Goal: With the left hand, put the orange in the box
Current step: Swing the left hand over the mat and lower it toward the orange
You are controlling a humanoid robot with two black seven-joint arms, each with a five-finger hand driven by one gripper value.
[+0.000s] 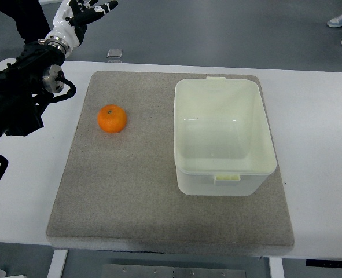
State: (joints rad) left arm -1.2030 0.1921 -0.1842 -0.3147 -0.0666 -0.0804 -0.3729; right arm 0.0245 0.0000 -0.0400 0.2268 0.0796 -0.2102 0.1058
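The orange (112, 119) has a finely dimpled, slightly glossy peel. The box (223, 136) is pale, smooth plastic with a soft sheen on its inner walls. The mat (136, 191) is grey, matt and felt-like, with a rough, fibrous texture. The table (315, 116) is white, smooth and matt. The left hand (81, 16) has glossy white and black hard shells; the arm (20, 92) behind it is matt black
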